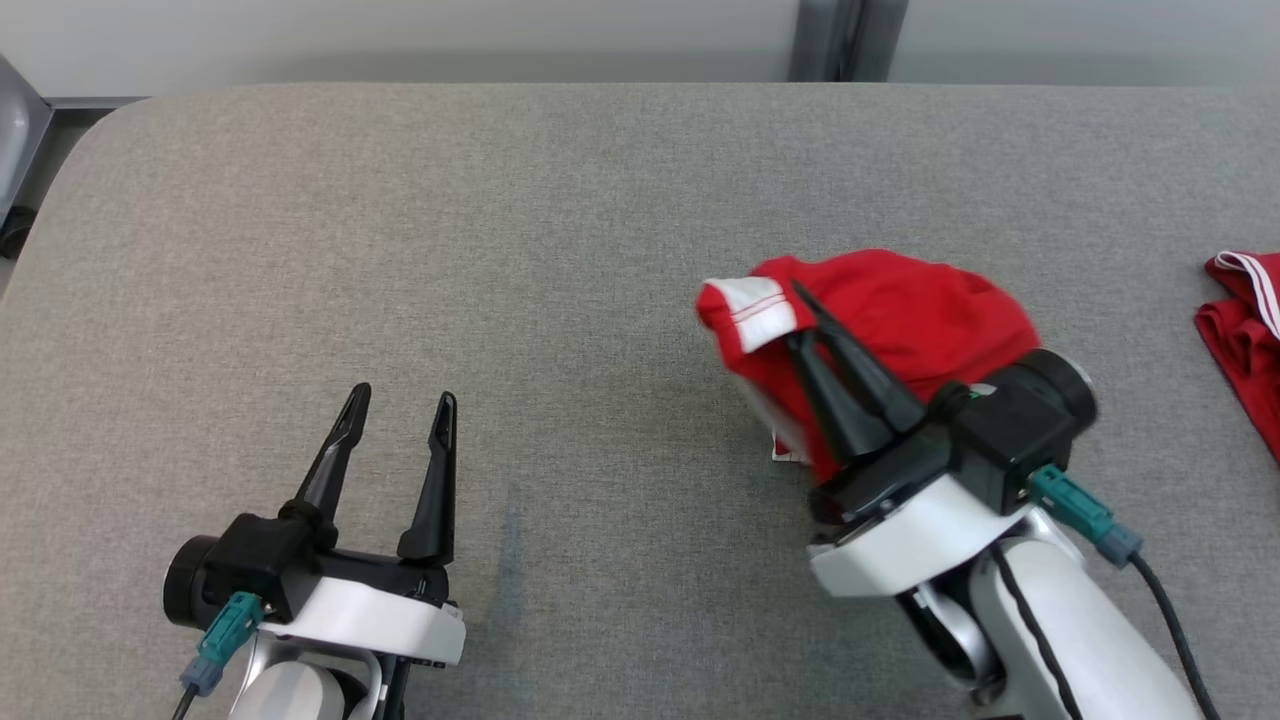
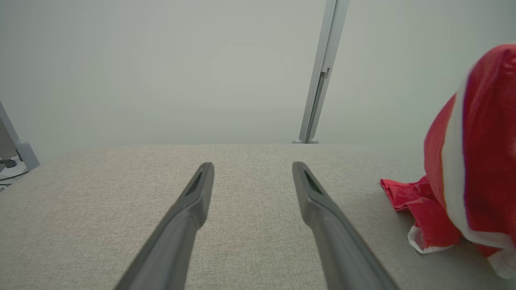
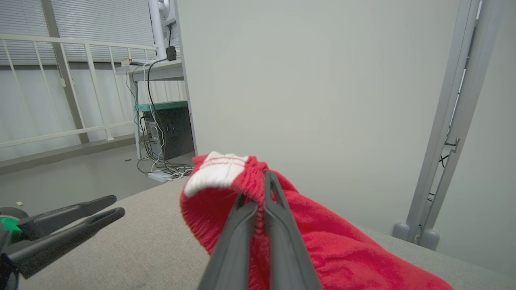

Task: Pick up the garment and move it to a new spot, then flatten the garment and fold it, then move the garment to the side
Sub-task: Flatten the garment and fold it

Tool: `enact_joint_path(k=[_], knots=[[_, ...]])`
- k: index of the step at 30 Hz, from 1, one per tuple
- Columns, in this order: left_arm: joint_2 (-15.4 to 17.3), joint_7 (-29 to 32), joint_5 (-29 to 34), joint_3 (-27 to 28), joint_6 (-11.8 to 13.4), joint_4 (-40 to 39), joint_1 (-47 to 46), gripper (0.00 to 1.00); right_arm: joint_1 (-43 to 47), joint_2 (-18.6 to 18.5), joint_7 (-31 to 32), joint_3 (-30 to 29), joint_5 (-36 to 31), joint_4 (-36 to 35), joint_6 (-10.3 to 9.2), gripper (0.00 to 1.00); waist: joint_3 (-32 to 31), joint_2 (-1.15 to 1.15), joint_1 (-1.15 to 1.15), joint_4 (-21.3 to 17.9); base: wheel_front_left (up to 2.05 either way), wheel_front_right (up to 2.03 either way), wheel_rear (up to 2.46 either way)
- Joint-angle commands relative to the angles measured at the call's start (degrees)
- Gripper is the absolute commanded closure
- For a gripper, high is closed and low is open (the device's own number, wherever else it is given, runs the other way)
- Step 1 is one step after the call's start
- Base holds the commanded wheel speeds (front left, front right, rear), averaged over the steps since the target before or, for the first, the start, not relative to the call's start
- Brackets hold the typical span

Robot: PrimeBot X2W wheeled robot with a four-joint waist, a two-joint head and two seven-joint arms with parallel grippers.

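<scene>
The garment (image 1: 900,310) is red with white trim, bunched up right of the table's middle. My right gripper (image 1: 805,305) is shut on a fold of it near the white band and holds that part lifted; in the right wrist view the fingertips (image 3: 269,183) pinch red cloth of the garment (image 3: 322,241). The garment's lower edge rests on the table. My left gripper (image 1: 400,400) stands open over bare table at the lower left, well apart from the cloth. In the left wrist view the garment (image 2: 479,161) hangs at the right edge, beside the open fingers (image 2: 193,209).
The grey fabric table (image 1: 500,250) stretches wide to the left and back. A second red piece with white stripes (image 1: 1245,330) lies at the table's right edge. A pale wall and a metal post (image 1: 840,40) stand behind the table.
</scene>
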Motion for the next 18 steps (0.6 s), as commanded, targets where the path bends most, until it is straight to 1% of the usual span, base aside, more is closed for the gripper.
enact_joint_path(k=[1,6,9,13,18], knots=[[0.21,-0.22,0.3,0.27,0.01,0.09,-0.44,0.0,-0.9,0.2,-0.93,0.98,0.83,-1.01,0.01,1.0,0.01,0.0,0.0,-0.12,0.0,0.0,0.0],[0.5,-0.23,0.26,0.43,-0.15,0.12,-0.05,0.0,-1.91,1.94,-3.58,4.16,3.93,-4.92,0.01,1.0,0.12,0.0,0.0,-0.9,0.0,0.0,0.0],[0.71,-0.24,0.36,0.52,-0.15,0.05,-0.23,0.0,-1.24,2.39,-4.4,3.84,4.91,-6.76,0.01,1.0,0.26,0.0,0.0,-1.48,0.0,0.0,0.0],[0.81,-0.24,0.43,0.45,-0.22,0.01,-0.59,0.0,2.2,2.19,-3.95,0.62,5.39,-6.32,0.01,1.0,0.47,0.0,0.0,-2.07,0.0,0.0,0.0],[0.93,-0.24,0.3,0.62,-0.26,0.0,-0.74,0.0,8.31,1.08,-3.49,-6.37,5.89,-3.44,0.01,1.0,1.06,0.0,0.0,-2.85,0.0,0.0,0.0]])
